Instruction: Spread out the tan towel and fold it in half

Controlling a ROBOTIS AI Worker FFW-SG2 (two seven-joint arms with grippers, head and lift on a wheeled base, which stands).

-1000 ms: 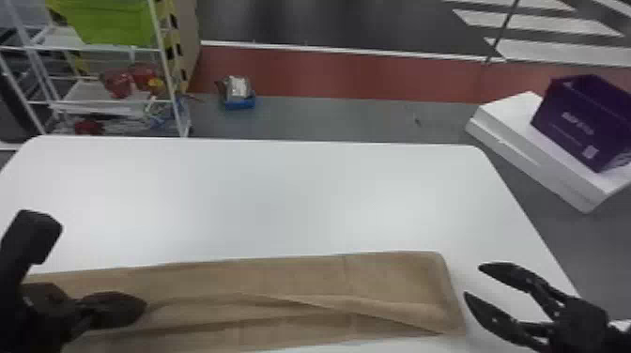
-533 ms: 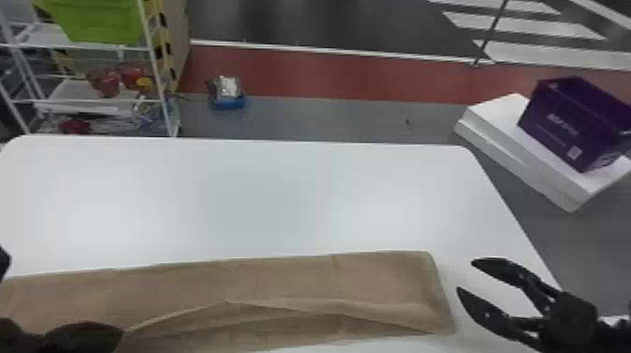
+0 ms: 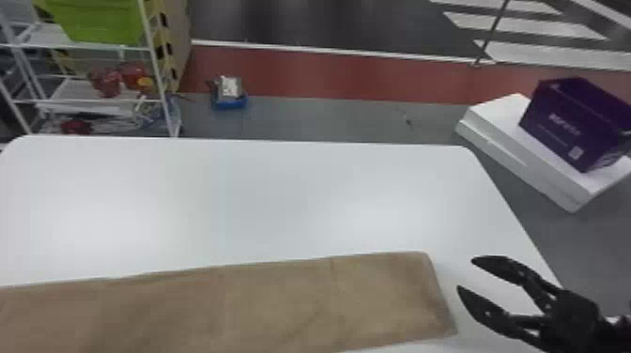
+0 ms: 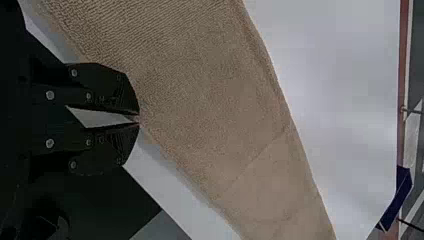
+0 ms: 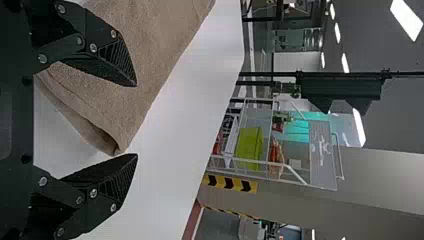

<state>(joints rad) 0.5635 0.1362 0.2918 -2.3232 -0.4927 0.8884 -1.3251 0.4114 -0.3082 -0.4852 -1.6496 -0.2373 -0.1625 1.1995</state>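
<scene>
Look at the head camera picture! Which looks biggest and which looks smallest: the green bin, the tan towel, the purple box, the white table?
Largest to smallest, as they look there:
1. White table
2. Tan towel
3. Purple box
4. Green bin, partly cut off by the picture's edge

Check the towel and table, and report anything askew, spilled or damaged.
The tan towel lies slightly askew: its far edge slants against the white table's far edge. Its layers lie flat at the corner near the open right tool. I see no spill or damage.
</scene>
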